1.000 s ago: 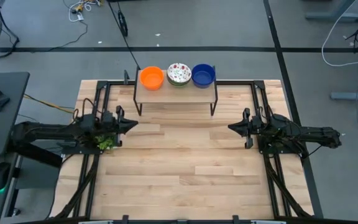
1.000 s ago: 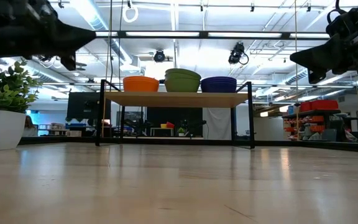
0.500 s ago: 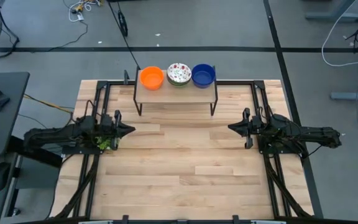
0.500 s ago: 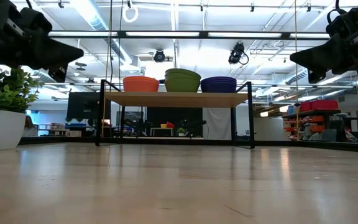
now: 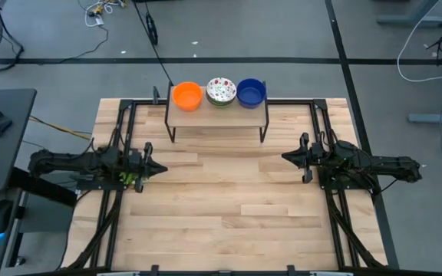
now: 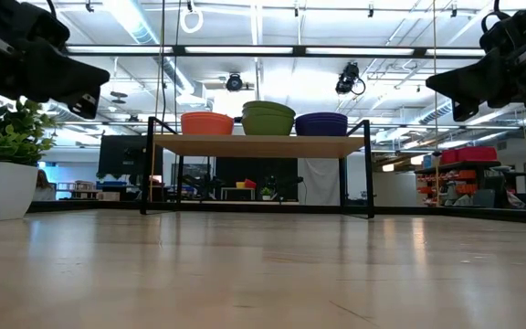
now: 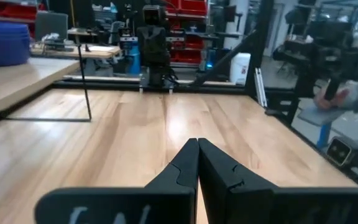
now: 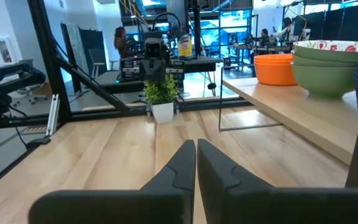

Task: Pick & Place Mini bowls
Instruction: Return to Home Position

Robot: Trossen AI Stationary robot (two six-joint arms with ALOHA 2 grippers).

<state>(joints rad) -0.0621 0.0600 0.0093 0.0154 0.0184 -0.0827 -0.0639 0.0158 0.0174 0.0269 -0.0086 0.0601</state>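
A black-framed shelf (image 6: 263, 144) is standing at the far side of the counter (image 6: 263, 265). It is carrying orange bowls (image 6: 207, 122) at its left end, green bowls (image 6: 268, 119) in the middle and blue bowls (image 6: 321, 123) at its right end. Left of the shelf, a potted plant (image 6: 3, 128) is sitting on the counter. The left tool (image 6: 94, 82) is hanging above the plant, and the right tool (image 6: 441, 87) is hanging high to the shelf's right.

Robotics lab, no question: a wooden counter (image 5: 229, 207) boxed in by a black metal frame (image 5: 314, 115), one dark robot arm (image 5: 67, 162) at its left edge, a second arm (image 5: 378, 165) at its right edge. All round it, grey floor (image 5: 282, 31) with tape lines and loose cables (image 5: 153, 32). Overhead, strip lights (image 6: 254, 50) on a bare ceiling; behind, red storage bins (image 6: 468, 155) and a dark screen (image 6: 121, 155).
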